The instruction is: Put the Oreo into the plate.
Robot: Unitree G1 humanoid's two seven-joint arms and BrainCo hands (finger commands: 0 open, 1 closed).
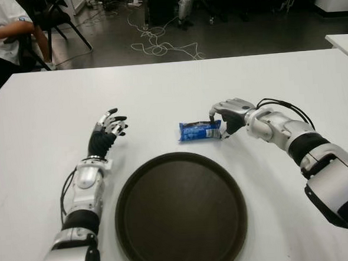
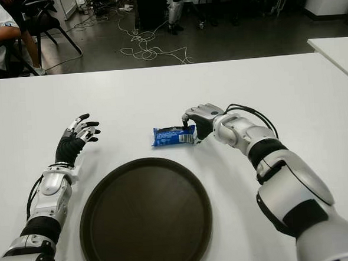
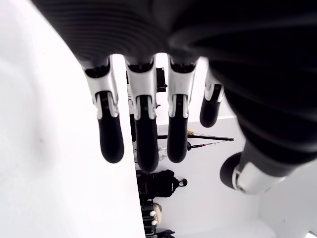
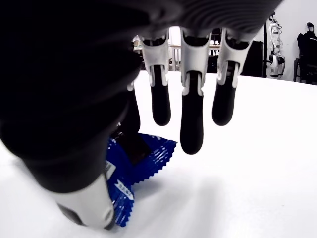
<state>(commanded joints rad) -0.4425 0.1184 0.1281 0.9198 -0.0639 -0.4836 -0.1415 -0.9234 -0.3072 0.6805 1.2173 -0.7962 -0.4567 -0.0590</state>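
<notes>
- Oreo (image 1: 200,130) lay flat on the table (image 1: 177,89), a small blue crimped pack, just beyond the plate's far rim and not yet in the plate (image 1: 180,213).
- Judged by its look, the pack would be light, its film slick and crackly, and the biscuits inside brittle; a hard squeeze could crush them.
- Its end nearest the right hand (image 1: 229,116) sat under that hand's thumb and first finger, which appeared to touch or pinch it. In the right wrist view the thumb stood down at the pack's (image 4: 130,168) side, while the other three fingers (image 4: 191,124) hung past it, loosely extended and holding nothing.
- Whether the pinch was already firm could not be told; the pack was not lifted.
- Best hold, I judged, would be across the short width near the middle, thumb against fingers, rather than on the thin crimped end, which might slip out.
- Left hand (image 1: 107,131) showed left of the plate, well apart from the pack, fingers spread and empty.
</notes>
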